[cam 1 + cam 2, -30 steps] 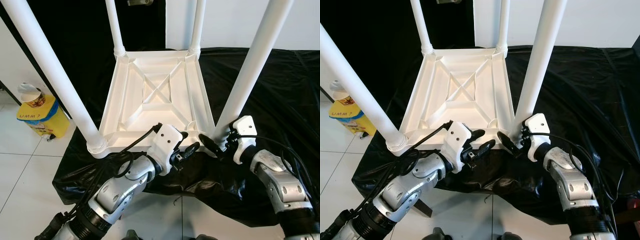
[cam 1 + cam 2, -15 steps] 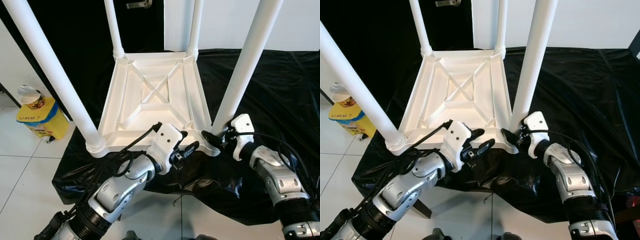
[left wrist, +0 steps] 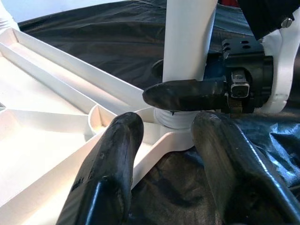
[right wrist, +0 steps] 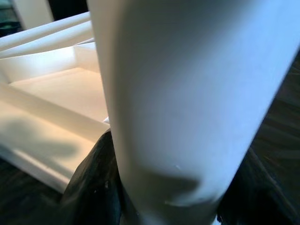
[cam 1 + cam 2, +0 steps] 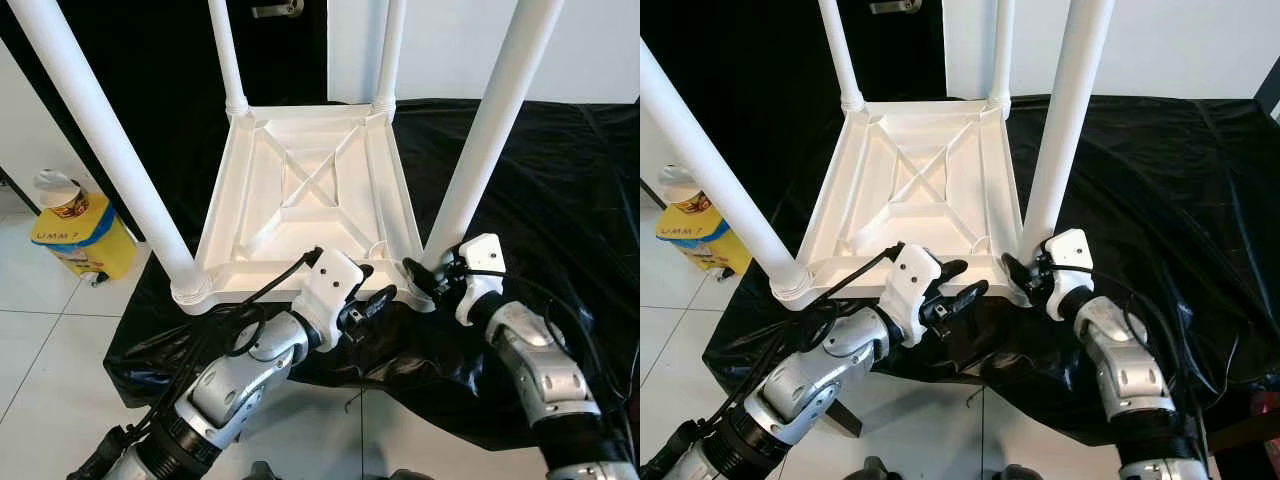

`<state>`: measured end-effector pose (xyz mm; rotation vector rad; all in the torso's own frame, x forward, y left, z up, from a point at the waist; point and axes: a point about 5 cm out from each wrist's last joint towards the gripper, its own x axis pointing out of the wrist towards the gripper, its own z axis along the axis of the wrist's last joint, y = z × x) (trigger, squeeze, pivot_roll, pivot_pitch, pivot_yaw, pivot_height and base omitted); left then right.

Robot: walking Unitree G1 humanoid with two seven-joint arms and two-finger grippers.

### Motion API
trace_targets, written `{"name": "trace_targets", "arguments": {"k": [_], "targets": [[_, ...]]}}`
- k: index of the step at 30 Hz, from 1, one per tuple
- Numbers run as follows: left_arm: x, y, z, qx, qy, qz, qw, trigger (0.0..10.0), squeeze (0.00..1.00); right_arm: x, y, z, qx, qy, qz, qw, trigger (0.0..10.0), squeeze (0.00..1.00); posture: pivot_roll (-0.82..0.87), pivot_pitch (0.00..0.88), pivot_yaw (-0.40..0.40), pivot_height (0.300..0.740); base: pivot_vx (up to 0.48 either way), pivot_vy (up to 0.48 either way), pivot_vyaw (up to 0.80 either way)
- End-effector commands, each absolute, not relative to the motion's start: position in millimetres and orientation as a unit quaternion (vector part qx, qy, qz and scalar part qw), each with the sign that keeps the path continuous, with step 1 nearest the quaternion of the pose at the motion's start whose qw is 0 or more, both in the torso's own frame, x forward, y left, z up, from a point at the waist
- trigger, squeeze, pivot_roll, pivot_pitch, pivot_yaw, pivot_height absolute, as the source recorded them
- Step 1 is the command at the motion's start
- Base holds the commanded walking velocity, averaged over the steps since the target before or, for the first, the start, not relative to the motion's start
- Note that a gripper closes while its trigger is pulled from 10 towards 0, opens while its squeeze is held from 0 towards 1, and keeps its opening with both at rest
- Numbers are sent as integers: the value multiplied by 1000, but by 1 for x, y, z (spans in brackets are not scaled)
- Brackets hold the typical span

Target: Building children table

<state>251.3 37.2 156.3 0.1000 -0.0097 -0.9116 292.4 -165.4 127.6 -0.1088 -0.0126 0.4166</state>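
Observation:
A white children's table (image 5: 300,190) lies upside down on a black cloth (image 5: 540,170), its four legs pointing up. My right gripper (image 5: 428,278) is at the base of the near right leg (image 5: 480,150), shut on it, with a black finger (image 4: 93,187) on each side of the leg (image 4: 178,93). My left gripper (image 5: 370,285) is open at the table's front rim, just left of that corner. In the left wrist view its fingers (image 3: 108,173) straddle the corner of the rim, and one right gripper finger (image 3: 187,93) crosses the leg base.
The near left leg (image 5: 110,160) rises steeply beside my left arm. Two far legs (image 5: 228,50) stand at the back. A yellow bin (image 5: 80,235) with a cup on it sits on the white tile floor (image 5: 40,330) to the left.
My right gripper has stayed at the base of the near right leg, with its fingers around it. The left gripper has stayed at the front rim.

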Motion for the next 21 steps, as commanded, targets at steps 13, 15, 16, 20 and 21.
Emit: {"name": "trace_targets", "arguments": {"k": [13, 15, 16, 20, 21], "targets": [[241, 32, 154, 52, 2, -522, 852, 10000, 0, 277, -139, 117, -18, 14, 55, 998, 10000, 0, 31, 72, 11, 740, 0, 0, 0], [241, 32, 154, 52, 2, -521, 852, 10000, 0, 274, -130, 115, -6, 23, 38, 999, 10000, 0, 32, 75, 11, 740, 0, 0, 0], [241, 32, 154, 52, 2, -521, 852, 10000, 0, 274, -130, 115, -6, 23, 38, 999, 10000, 0, 32, 75, 11, 740, 0, 0, 0], [241, 32, 154, 51, 3, -521, 852, 10000, 0, 271, -121, 114, 2, 27, 37, 999, 10000, 0, 32, 77, 13, 740, 0, 0, 0], [241, 32, 154, 51, 3, -521, 852, 10000, 0, 270, -119, 115, 2, 26, 35, 999, 10000, 0, 32, 78, 13, 740, 0, 0, 0]]}}
